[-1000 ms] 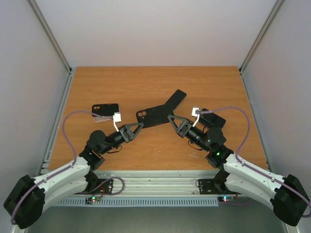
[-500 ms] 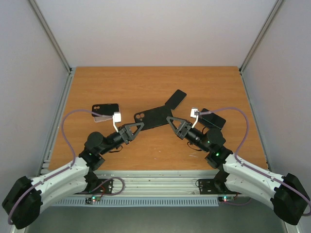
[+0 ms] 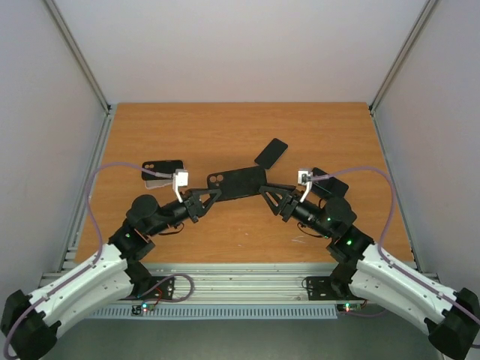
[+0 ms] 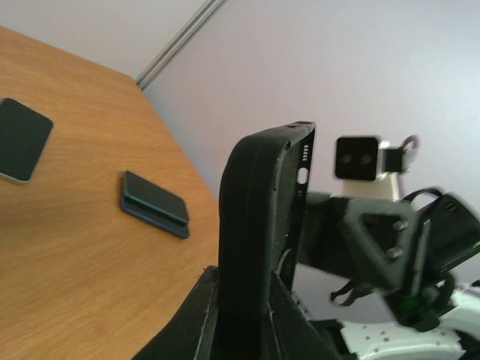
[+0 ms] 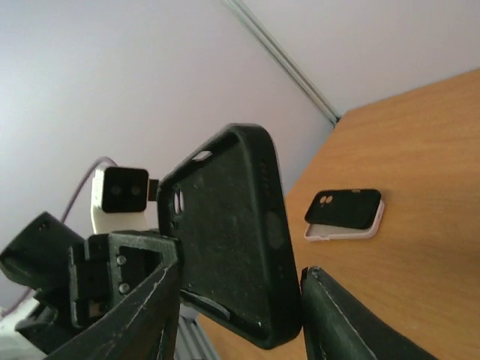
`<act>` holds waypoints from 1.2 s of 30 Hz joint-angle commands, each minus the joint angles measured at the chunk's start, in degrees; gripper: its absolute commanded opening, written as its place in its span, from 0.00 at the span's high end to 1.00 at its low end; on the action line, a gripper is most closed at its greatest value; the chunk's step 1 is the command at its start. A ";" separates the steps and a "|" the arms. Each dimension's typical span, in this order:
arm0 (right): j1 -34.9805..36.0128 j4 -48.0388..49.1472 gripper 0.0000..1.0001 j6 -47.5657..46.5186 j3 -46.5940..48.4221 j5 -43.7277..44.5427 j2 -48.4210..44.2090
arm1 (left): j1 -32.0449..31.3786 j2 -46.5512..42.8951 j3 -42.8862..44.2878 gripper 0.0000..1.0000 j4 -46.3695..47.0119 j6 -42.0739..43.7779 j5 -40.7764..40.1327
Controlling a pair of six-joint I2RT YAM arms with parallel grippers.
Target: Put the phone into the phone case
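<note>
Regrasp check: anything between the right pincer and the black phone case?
Nothing visible. The black phone case sits inside the open right pincer, with a gap showing at one finger. The left pincer is shut on its other end.

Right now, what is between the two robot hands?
The black phone case spans the gap between the left gripper and the right gripper, shown in the top view.

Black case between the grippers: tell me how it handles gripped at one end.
Probably stiff: the black case juts straight from the left gripper, no sag. Its matte skin likely resists slipping. Gripped at one end, it may pivot.
</note>
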 commanded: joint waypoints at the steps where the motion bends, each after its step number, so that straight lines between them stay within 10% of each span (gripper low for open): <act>1: 0.03 -17.66 0.49 -13.81 7.55 -0.02 -4.89 | 0.04 -2.25 6.98 0.99 -17.40 10.63 1.36; 16: 0.07 -52.20 0.32 -40.59 27.07 -12.31 1.67 | 0.06 11.29 39.18 1.00 -70.74 42.60 9.96; 36: 0.23 -50.82 0.57 -45.33 30.25 -31.89 20.01 | 0.05 24.16 46.29 1.00 -78.85 61.57 18.56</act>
